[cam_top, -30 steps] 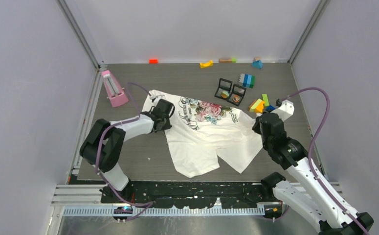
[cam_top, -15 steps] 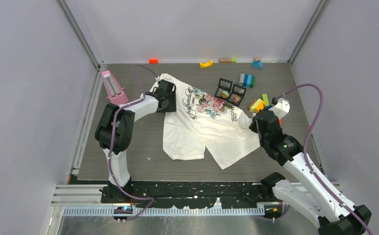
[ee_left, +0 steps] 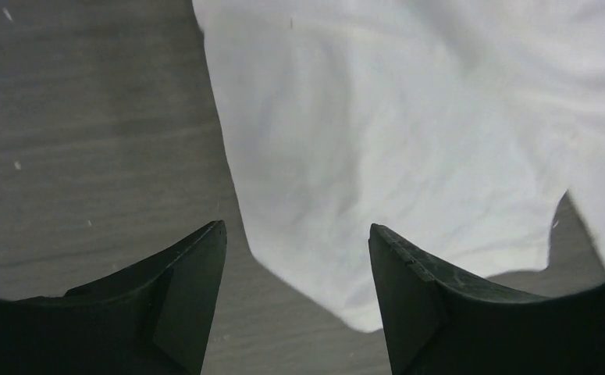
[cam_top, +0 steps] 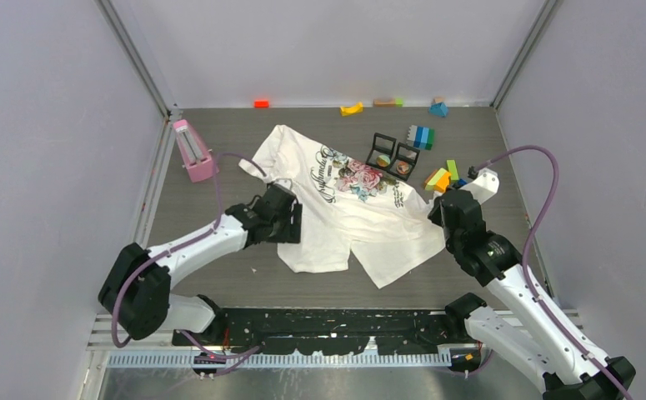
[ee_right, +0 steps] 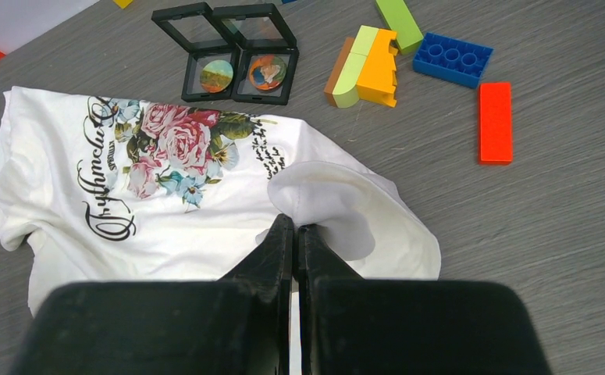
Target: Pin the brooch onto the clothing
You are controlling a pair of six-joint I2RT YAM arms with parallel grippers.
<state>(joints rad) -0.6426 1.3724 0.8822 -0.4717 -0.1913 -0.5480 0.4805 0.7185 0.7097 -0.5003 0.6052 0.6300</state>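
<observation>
The clothing [cam_top: 344, 218], a white T-shirt with a rose print and dark lettering, lies crumpled in the middle of the table. Two round badges sit in open black cases [cam_top: 393, 155] just beyond it; which one is the brooch I cannot tell. My left gripper [cam_top: 291, 223] hangs open over the shirt's left edge [ee_left: 377, 141], its fingertips [ee_left: 205, 242] apart with nothing between them. My right gripper [ee_right: 295, 223] is shut on a raised fold of the shirt [ee_right: 338, 203] at its right side. The same cases [ee_right: 240, 55] show beyond the print.
A pink upright object [cam_top: 192, 152] stands at the far left. Loose coloured bricks [cam_top: 441, 177] lie right of the cases, with a blue-green stack [cam_top: 421, 136] behind them. Small blocks [cam_top: 351, 108] line the back wall. A red brick [ee_right: 495, 121] and a blue one [ee_right: 452, 58] lie near my right gripper.
My left gripper carried the shirt's left shoulder toward the back, let go and opened, then drew back toward the near side. The right gripper stayed shut on its fold.
</observation>
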